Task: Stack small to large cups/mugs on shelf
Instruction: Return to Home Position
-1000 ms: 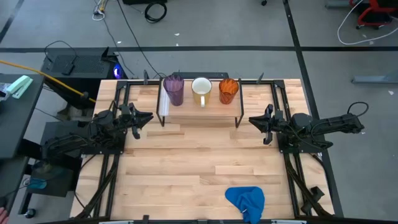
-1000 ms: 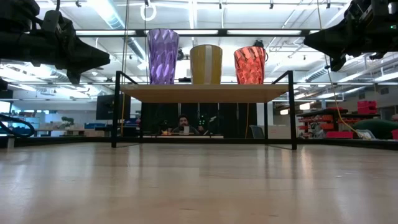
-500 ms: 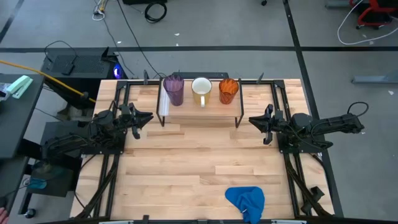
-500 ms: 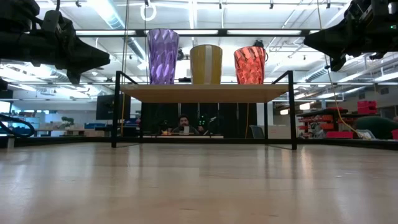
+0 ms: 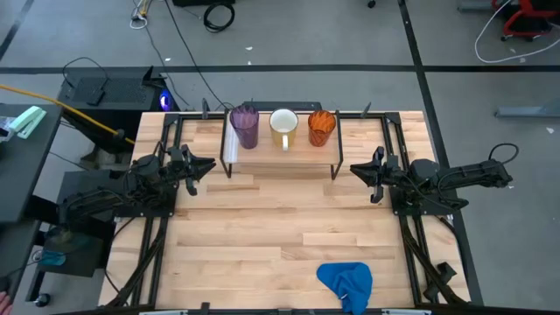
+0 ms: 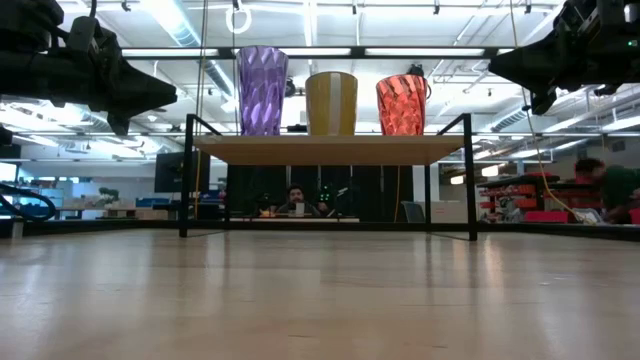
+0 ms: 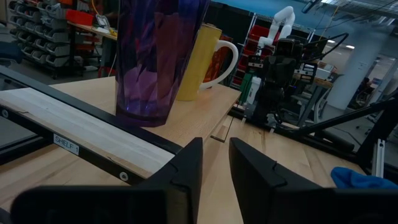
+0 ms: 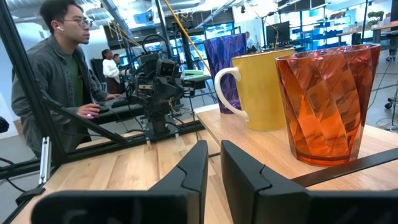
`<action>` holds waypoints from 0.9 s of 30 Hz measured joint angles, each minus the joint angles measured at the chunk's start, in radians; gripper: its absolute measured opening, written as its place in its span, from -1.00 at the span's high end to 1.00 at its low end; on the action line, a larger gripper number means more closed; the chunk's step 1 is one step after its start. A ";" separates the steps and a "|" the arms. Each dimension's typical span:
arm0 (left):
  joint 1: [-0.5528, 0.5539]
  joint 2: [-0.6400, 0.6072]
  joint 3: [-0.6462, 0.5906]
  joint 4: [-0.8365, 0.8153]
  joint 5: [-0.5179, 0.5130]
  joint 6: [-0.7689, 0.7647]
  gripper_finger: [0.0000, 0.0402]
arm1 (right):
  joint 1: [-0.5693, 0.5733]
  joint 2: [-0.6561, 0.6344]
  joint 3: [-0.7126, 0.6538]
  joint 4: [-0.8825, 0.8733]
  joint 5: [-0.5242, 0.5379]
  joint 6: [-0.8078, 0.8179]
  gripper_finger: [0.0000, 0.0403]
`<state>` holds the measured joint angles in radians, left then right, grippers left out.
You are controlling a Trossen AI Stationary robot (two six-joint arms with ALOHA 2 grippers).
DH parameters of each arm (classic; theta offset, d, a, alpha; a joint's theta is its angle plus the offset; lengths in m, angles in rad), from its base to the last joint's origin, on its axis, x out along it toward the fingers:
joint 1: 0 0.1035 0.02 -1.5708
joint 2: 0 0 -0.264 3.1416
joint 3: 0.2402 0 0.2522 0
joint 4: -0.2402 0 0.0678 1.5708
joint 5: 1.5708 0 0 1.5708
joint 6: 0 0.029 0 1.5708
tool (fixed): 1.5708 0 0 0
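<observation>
the shelf [image 5: 282,154] stands at the worktop [image 5: 262,236] far edge between both arms, its black wire legs [image 5: 335,164] barring the sides; bare worktop lies in front, blue cloth [image 5: 346,282] near the front edge.

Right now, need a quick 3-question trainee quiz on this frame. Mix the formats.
1. True or false: the purple tumbler, mug and orange cup stand apart in a row on the shelf, not nested.
2. Which vessel is nearest the left gripper? A) orange cup B) mug C) purple tumbler
3. Fill in: the blue cloth lies on the ____, near its front edge.

Key: 1 true. 2 C. 3 table. The right gripper waits beside the shelf's other end; each gripper's fingers are slightly parted and hold nothing.
</observation>
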<state>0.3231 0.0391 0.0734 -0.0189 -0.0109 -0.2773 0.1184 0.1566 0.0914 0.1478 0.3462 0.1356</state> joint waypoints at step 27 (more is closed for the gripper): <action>0.000 0.000 0.000 0.000 0.000 0.000 0.58 | 0.000 0.000 0.000 0.000 0.000 0.000 0.74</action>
<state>0.3231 0.0389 0.0734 -0.0189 -0.0109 -0.2773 0.1184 0.1566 0.0914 0.1478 0.3462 0.1356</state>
